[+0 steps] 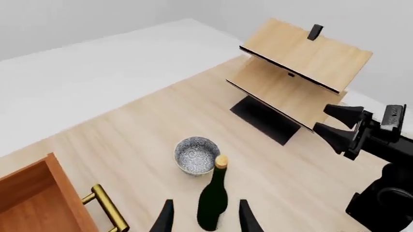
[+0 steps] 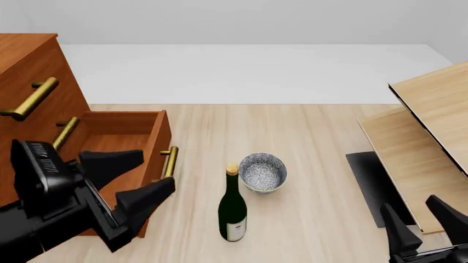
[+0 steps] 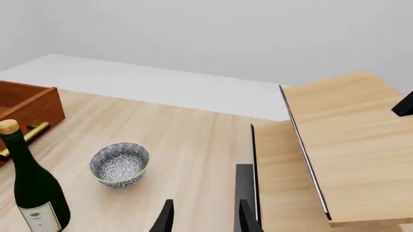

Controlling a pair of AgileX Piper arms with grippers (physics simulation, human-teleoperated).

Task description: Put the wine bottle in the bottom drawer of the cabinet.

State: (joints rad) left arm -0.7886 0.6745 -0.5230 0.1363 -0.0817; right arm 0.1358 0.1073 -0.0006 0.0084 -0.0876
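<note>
1. A dark green wine bottle (image 2: 232, 211) with a gold foil top and a white label stands upright on the pale wood tabletop (image 2: 314, 137), near the middle of the front view and free of both arms.
2. A speckled grey bowl (image 2: 262, 172) sits just beside the bottle, slightly farther back and to its right in the front view; whether the two touch cannot be told.
3. The reddish-brown cabinet (image 2: 26, 71) rises at the left edge of the front view, its two upper drawers shut behind brass bar handles.
4. The bottom drawer (image 2: 120, 134) is pulled out toward the bottle, its wooden interior open to view and bare where it shows, its brass handle (image 2: 170, 161) facing the bottle.
5. The left gripper (image 2: 128, 181) hangs low at the left of the front view, in front of the open drawer, its two black fingers (image 2: 146, 200) spread wide and holding nothing.
6. In the left wrist view, the bottle stands between the tips of those parted fingers, apart from both, with the bowl just beyond it.
7. The right gripper (image 2: 428, 222) shows at the bottom right corner of the front view, well apart from the bottle, fingers (image 2: 398, 229) parted and empty.
8. Pale light-wood slanted furniture (image 2: 431, 131) with a dark base occupies the right side of the tabletop, just beyond the right gripper.
</note>
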